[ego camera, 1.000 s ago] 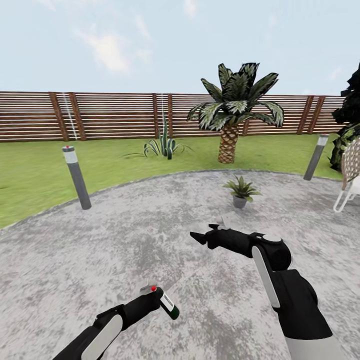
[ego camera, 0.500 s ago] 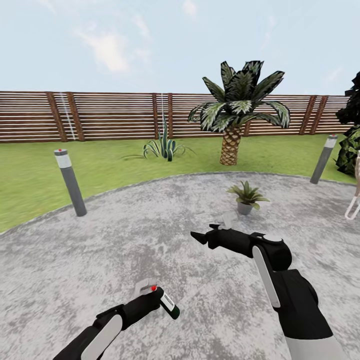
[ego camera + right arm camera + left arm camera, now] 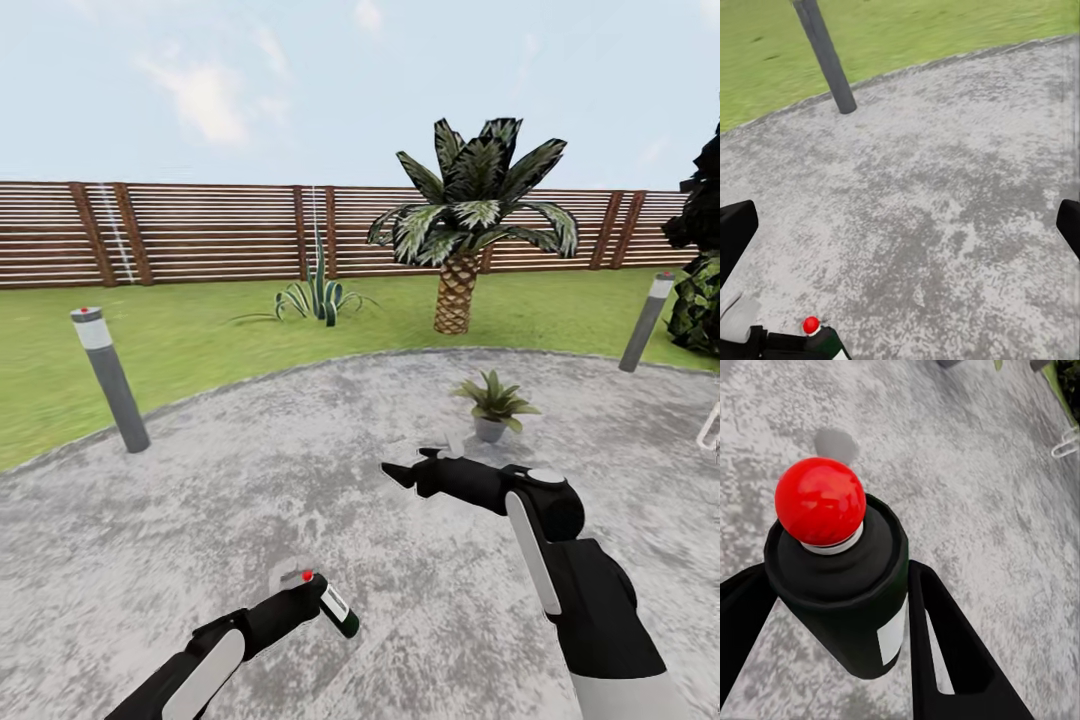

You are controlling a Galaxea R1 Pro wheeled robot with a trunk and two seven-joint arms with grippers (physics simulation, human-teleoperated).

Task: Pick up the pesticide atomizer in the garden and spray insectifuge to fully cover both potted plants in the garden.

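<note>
The pesticide atomizer (image 3: pixel 336 609), a dark green bottle with a white label and a red knob on top, sits in my left gripper (image 3: pixel 312 598), which is shut on it low over the paving. In the left wrist view the atomizer (image 3: pixel 844 585) stands between both black fingers (image 3: pixel 945 652). One potted plant (image 3: pixel 493 402), a green rosette in a grey pot, stands on the paving just beyond my right gripper (image 3: pixel 400 472). The right gripper (image 3: pixel 900 229) is open and holds nothing. The right wrist view catches the atomizer (image 3: pixel 821 341) at its edge.
Grey stone paving (image 3: pixel 250 500) lies underfoot, with lawn (image 3: pixel 200 340) and a brown slat fence (image 3: pixel 200 235) behind. A palm (image 3: pixel 465 215) and a spiky clump (image 3: pixel 315 295) grow on the grass. Grey bollards (image 3: pixel 110 380) (image 3: pixel 645 322) flank the paving. A white chair leg (image 3: pixel 712 428) shows at the right edge.
The whole view has shifted: the left bollard slides left and the potted plant sits slightly lower, so the camera moved. Both arms hold the same pose, atomizer still gripped.
</note>
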